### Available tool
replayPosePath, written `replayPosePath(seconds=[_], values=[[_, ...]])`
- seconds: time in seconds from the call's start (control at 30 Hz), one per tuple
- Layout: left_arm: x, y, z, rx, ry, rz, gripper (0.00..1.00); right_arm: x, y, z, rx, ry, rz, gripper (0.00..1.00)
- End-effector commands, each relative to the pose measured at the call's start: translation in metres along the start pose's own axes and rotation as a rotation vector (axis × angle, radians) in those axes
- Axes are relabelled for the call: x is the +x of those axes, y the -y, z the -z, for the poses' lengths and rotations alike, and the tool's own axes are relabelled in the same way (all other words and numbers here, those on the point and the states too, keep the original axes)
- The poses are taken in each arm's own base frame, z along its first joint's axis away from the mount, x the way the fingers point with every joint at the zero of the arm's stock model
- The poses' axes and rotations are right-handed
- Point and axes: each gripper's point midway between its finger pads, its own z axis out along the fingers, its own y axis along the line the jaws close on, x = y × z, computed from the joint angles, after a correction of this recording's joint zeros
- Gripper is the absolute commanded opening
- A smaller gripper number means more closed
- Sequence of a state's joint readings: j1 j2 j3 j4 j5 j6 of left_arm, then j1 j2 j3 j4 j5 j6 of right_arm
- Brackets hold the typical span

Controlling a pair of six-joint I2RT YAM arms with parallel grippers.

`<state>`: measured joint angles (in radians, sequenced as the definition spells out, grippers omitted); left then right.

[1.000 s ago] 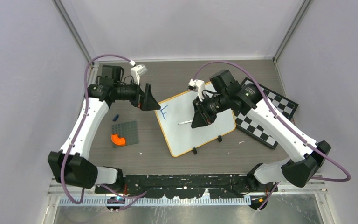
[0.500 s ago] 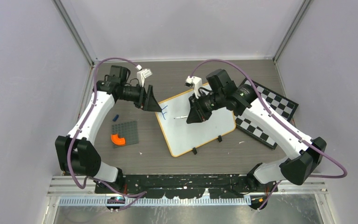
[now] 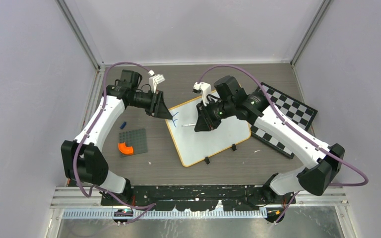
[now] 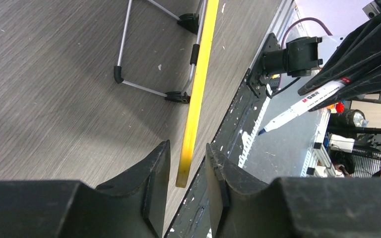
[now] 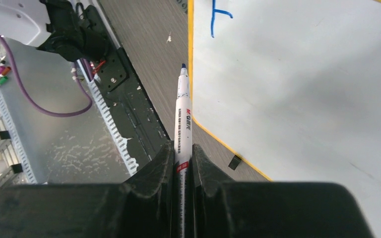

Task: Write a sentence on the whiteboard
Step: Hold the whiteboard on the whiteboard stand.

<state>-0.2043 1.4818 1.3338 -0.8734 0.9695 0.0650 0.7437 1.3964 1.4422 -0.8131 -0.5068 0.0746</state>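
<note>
The whiteboard (image 3: 211,141) lies tilted mid-table, with a blue mark (image 3: 175,119) near its far left corner. My left gripper (image 3: 170,116) is at that corner. In the left wrist view its yellow frame edge (image 4: 198,89) runs between my left gripper's (image 4: 187,158) fingers, with a small gap on each side. My right gripper (image 3: 199,127) hovers over the board's upper left, shut on a white marker (image 5: 183,114). The marker's blue tip is over the board, just right of the blue mark (image 5: 219,15). The marker (image 4: 302,105) also shows in the left wrist view.
A black-and-white checkered board (image 3: 290,124) lies at the whiteboard's right side. Left of the whiteboard sit a grey baseplate (image 3: 134,140) with an orange piece (image 3: 125,148) and a small blue object (image 3: 122,123). A wire stand (image 4: 144,87) props the whiteboard underneath.
My left gripper has moved right onto the whiteboard's corner and its jaws have narrowed around the frame edge. The right gripper has carried the marker left toward the blue mark.
</note>
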Motion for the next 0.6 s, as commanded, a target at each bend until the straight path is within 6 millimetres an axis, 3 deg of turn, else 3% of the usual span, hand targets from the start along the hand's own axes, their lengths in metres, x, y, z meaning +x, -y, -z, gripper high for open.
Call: replayPosePath(seconds=[0.0,0.2,0.33,0.57], values=[[-0.002,0.004,-0.002,0.029,0.004,-0.020,0.33,-0.014,0.012,-0.006,0.078,0.051,0.025,0.00],[-0.004,0.004,-0.002,0.035,0.008,-0.019,0.28,-0.025,0.022,-0.008,0.132,0.081,0.029,0.00],[-0.004,0.004,-0.003,0.042,0.007,-0.014,0.18,-0.032,0.032,-0.012,0.177,0.099,0.032,0.00],[-0.004,0.003,-0.003,0.037,0.005,-0.012,0.01,-0.038,0.034,-0.016,0.178,0.110,0.024,0.00]])
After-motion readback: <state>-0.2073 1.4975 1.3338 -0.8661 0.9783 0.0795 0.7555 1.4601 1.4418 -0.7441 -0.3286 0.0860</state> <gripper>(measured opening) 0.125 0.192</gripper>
